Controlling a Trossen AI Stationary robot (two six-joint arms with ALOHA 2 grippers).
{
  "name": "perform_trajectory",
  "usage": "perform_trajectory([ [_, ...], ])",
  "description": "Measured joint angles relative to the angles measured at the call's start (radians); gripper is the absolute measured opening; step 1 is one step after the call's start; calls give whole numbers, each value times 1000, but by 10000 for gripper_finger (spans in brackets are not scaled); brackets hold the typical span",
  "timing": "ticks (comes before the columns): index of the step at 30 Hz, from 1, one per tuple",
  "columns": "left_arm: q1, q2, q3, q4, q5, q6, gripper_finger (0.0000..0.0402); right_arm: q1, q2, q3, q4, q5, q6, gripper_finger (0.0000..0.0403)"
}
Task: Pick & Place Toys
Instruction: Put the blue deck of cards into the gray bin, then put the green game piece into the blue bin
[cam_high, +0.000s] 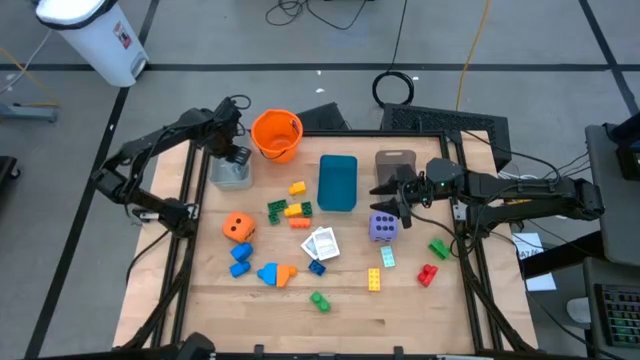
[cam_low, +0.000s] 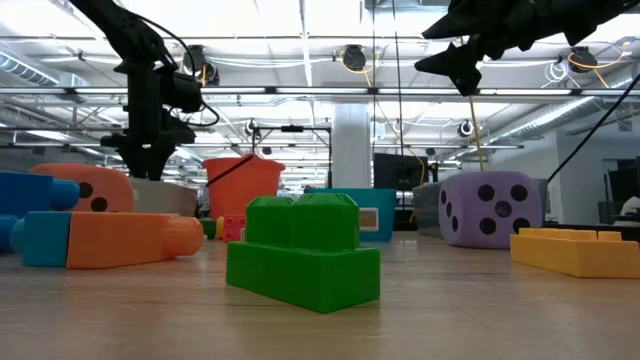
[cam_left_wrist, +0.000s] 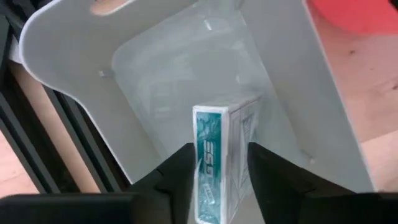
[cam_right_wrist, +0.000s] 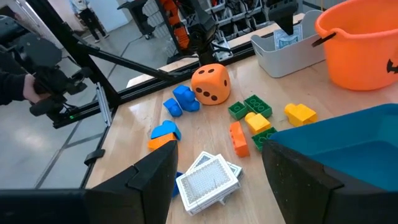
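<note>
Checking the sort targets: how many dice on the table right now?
2. The orange die sits on the table's left side, next to the blue bricks. The purple die sits right of centre, just below the right hand. None looks hidden.

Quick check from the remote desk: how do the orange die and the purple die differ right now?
The orange die lies at the table's left side, just in front of the bin under the left gripper; the purple die lies right of centre, just below the right gripper. Blue bricks lie beside the orange die; a light blue one lies just below the purple die. Both rest on the table with dark pips.
</note>
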Motion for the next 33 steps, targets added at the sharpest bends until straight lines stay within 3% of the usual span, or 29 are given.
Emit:
perform_trajectory([
  [8, 0, -11, 88, -42, 1, 16, 201, 0, 0, 0, 0, 0, -35, 226],
  [17, -1, -12, 286, -168, -21, 48, 186, 0, 0, 0, 0, 0, -59, 226],
  [21, -12, -25, 345, -169, 64, 48, 175, 0, 0, 0, 0, 0, -60, 226],
  [28, -44, -173, 312, 78, 288, -28, 156, 0, 0, 0, 0, 0, -59, 226],
  [33, -126, -340, 225, 365, 358, -145, 144, 0, 0, 0, 0, 0, -59, 226],
])
